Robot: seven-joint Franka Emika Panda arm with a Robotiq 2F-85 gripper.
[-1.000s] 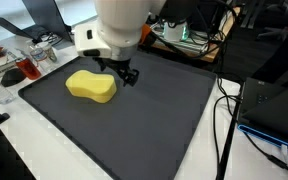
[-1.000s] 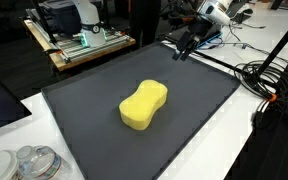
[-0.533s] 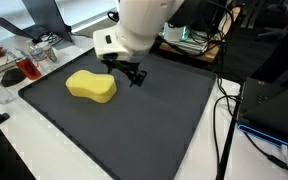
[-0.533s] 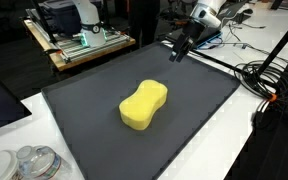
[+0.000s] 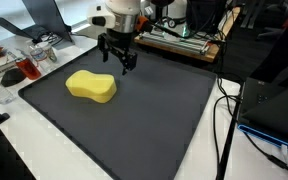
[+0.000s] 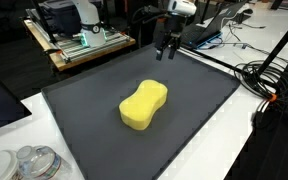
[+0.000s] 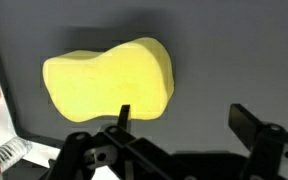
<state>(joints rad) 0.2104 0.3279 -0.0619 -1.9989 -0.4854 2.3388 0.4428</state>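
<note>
Swung back, the claw (image 5: 120, 64) hung spread and empty; below it the yellow sponge (image 5: 91, 86) lay untouched on the dark mat (image 5: 149, 115).

One sponge (image 5: 91, 86), one mat (image 5: 149, 125)

Looks like a busy lab, honestly. There's a white counter (image 5: 204, 150) with a big dark grey mat (image 5: 134, 120) covering most of it. Behind it sits a wooden rack (image 6: 84, 52) stuffed with electronics, and black cables (image 6: 267, 80) snake all over one end of the counter. Some glass jars (image 6: 29, 162) sit at a corner, and a black box (image 5: 274, 110) is off by the edge. The light's bright and even.
</note>
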